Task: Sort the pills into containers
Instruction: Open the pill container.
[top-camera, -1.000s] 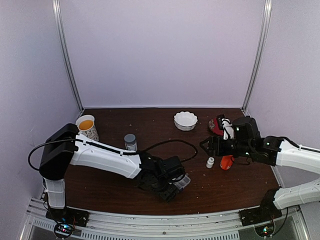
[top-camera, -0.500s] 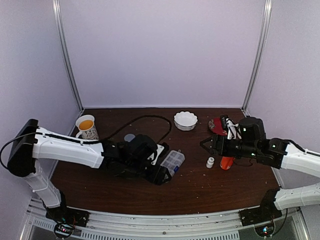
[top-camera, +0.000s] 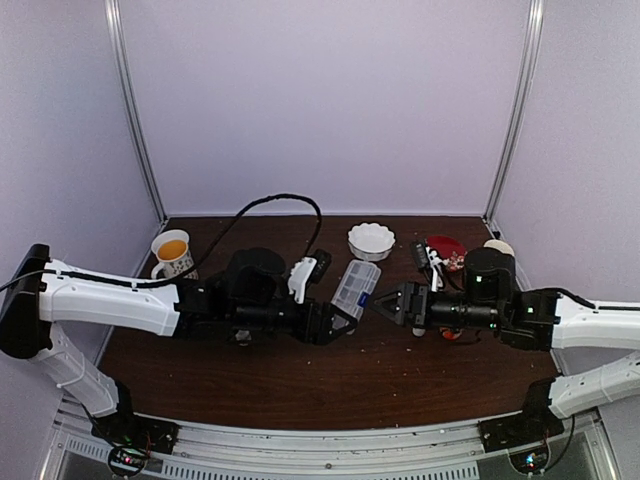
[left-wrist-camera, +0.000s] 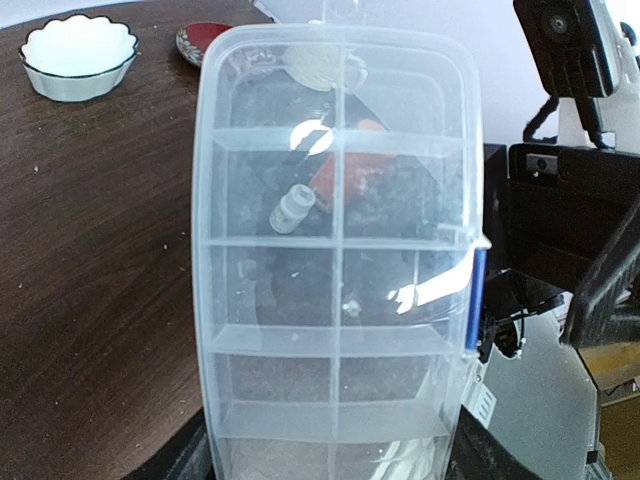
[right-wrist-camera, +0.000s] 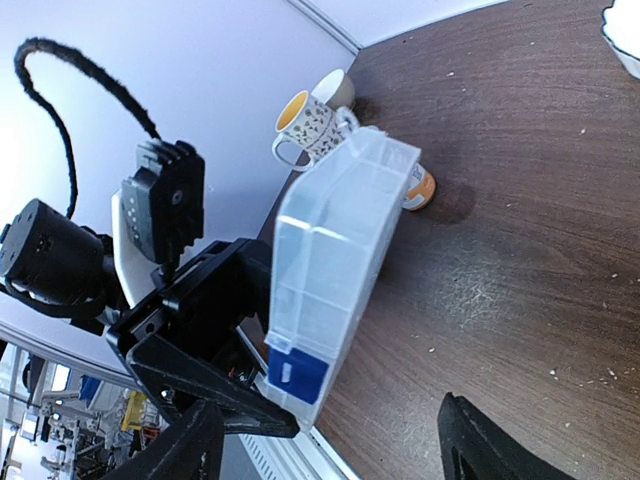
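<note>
Clamping clear organizer box (top-camera: 357, 288) with left hand (top-camera: 342, 314), lid shut, raised off table (top-camera: 400, 380); one whitish speck (left-wrist-camera: 351, 308) at middle divider; right hand (top-camera: 384, 304) spread wide, just beside.

The organizer box (left-wrist-camera: 335, 250) is clear, glossy plastic; the table (left-wrist-camera: 90, 250) looks dark, matt wood.

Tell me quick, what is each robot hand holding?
Left gripper: closed on the clear box.
Right gripper: open, holding nothing.
</note>
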